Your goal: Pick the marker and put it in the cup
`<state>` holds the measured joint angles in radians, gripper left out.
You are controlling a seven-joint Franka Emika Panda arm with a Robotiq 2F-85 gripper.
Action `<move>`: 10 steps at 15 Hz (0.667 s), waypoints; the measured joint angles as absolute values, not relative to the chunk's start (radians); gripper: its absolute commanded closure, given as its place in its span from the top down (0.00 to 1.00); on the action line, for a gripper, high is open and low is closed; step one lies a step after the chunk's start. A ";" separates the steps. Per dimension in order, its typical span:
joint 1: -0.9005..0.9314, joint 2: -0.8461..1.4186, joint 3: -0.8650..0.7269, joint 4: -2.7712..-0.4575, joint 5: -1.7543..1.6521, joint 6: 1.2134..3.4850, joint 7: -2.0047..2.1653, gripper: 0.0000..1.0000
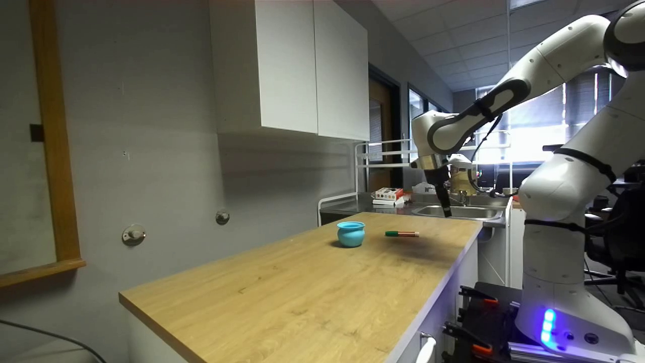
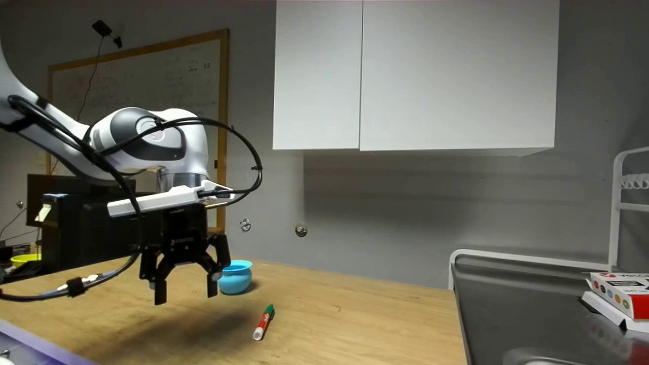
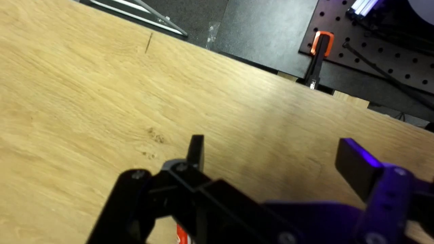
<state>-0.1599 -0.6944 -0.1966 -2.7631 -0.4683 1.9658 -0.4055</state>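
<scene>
The marker is a red stick with a green cap and a white end, lying on the wooden counter in both exterior views [image 1: 401, 234] [image 2: 263, 322]. A piece of its red body [image 3: 182, 235] shows at the bottom of the wrist view, mostly hidden by a finger. The short teal-blue cup stands upright beside it in both exterior views [image 1: 350, 234] [image 2: 236, 277]; it is out of the wrist view. My gripper is above the counter in both exterior views [image 1: 446, 209] [image 2: 186, 289], apart from marker and cup. In the wrist view its fingers [image 3: 271, 149] are wide open and empty.
The wooden counter [image 1: 282, 282] ends at a sink [image 1: 456, 212] and a dark drainer top [image 2: 517, 304]. A red and white box [image 2: 621, 291] lies there by a white rack [image 2: 616, 213]. A white wall cabinet [image 2: 416, 76] hangs above. An orange-tipped clamp [image 3: 322, 44] sits by the counter edge.
</scene>
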 measured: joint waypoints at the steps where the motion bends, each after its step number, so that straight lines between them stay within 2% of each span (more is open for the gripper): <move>1: -0.145 -0.678 -0.194 -2.756 -0.468 1.986 -0.404 1.00; 10: -0.094 -0.407 -0.192 -2.587 -0.449 2.161 -0.414 1.00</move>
